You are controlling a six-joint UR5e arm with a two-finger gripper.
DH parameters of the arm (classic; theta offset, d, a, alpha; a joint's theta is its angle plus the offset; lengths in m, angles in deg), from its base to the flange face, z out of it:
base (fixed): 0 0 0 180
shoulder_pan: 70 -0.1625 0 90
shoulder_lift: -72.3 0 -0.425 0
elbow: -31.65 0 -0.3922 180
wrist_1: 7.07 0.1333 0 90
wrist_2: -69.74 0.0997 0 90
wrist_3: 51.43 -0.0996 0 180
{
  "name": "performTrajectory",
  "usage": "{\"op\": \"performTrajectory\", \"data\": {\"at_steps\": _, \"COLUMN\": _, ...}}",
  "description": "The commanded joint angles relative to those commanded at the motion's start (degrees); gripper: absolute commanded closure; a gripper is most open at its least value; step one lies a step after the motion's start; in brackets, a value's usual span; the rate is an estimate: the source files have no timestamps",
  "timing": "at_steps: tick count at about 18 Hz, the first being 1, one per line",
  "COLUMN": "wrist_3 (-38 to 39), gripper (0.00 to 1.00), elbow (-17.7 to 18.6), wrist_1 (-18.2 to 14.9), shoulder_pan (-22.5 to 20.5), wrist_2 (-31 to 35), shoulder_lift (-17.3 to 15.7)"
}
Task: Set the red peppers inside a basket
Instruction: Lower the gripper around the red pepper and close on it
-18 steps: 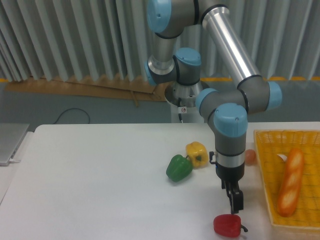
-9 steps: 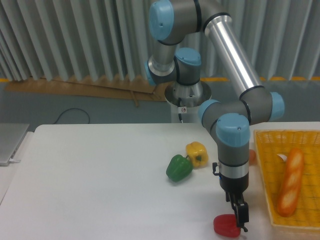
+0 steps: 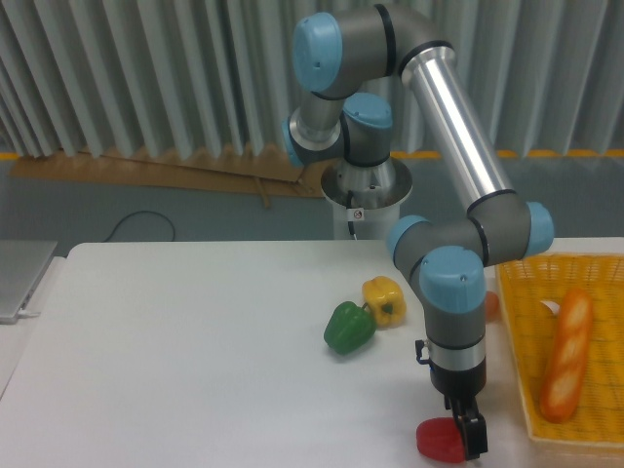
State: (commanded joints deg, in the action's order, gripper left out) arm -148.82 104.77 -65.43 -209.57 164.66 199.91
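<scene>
The red pepper (image 3: pixel 438 441) lies on the white table near its front edge, left of the basket. My gripper (image 3: pixel 470 436) points straight down and has come down onto the pepper's right side. A dark finger (image 3: pixel 475 435) covers that side of the fruit. How far apart the jaws stand does not show from this angle. The yellow-orange wicker basket (image 3: pixel 509 331) stands at the right edge of the table, close beside the arm's wrist.
A long bread loaf (image 3: pixel 567 351) lies in the basket. A green pepper (image 3: pixel 349 328) and a yellow pepper (image 3: pixel 385 299) touch each other mid-table. A small orange fruit (image 3: pixel 491 305) peeks out behind the wrist. A grey flat object (image 3: pixel 19 278) sits at far left.
The gripper has moved down and slightly right, from just above the red pepper to level with it, now covering its right side. The pepper has stayed in place.
</scene>
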Motion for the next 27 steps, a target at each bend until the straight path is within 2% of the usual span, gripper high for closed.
{"op": "performTrajectory", "data": {"at_steps": 8, "wrist_3": 0.61, "gripper": 0.0, "elbow": 0.18, "wrist_1": 0.09, "shoulder_pan": 0.53, "wrist_2": 1.23, "shoulder_lift": 0.79}}
{"op": "performTrajectory", "data": {"at_steps": 9, "wrist_3": 0.96, "gripper": 0.14, "elbow": 0.18, "wrist_1": 0.09, "shoulder_pan": 0.62, "wrist_2": 1.23, "shoulder_lift": 0.88}}
{"op": "performTrajectory", "data": {"at_steps": 10, "wrist_3": 2.1, "gripper": 0.4, "elbow": 0.26, "wrist_1": 0.0, "shoulder_pan": 0.62, "wrist_2": 1.32, "shoulder_lift": 0.88}}
{"op": "performTrajectory", "data": {"at_steps": 13, "wrist_3": 2.46, "gripper": 0.42, "elbow": 0.44, "wrist_1": 0.0, "shoulder_pan": 0.62, "wrist_2": 1.32, "shoulder_lift": 0.71}}
{"op": "performTrajectory", "data": {"at_steps": 14, "wrist_3": 2.46, "gripper": 0.47, "elbow": 0.44, "wrist_1": 0.0, "shoulder_pan": 0.62, "wrist_2": 1.32, "shoulder_lift": 0.62}}
{"op": "performTrajectory", "data": {"at_steps": 22, "wrist_3": 2.46, "gripper": 0.46, "elbow": 1.06, "wrist_1": -0.17, "shoulder_pan": 0.53, "wrist_2": 1.06, "shoulder_lift": -1.57}}
{"op": "performTrajectory", "data": {"at_steps": 25, "wrist_3": 2.55, "gripper": 0.45, "elbow": 2.29, "wrist_1": -0.18, "shoulder_pan": 0.35, "wrist_2": 1.06, "shoulder_lift": -2.63}}
{"op": "performTrajectory", "data": {"at_steps": 27, "wrist_3": 2.81, "gripper": 0.46, "elbow": 2.29, "wrist_1": -0.18, "shoulder_pan": 0.44, "wrist_2": 1.15, "shoulder_lift": -2.11}}
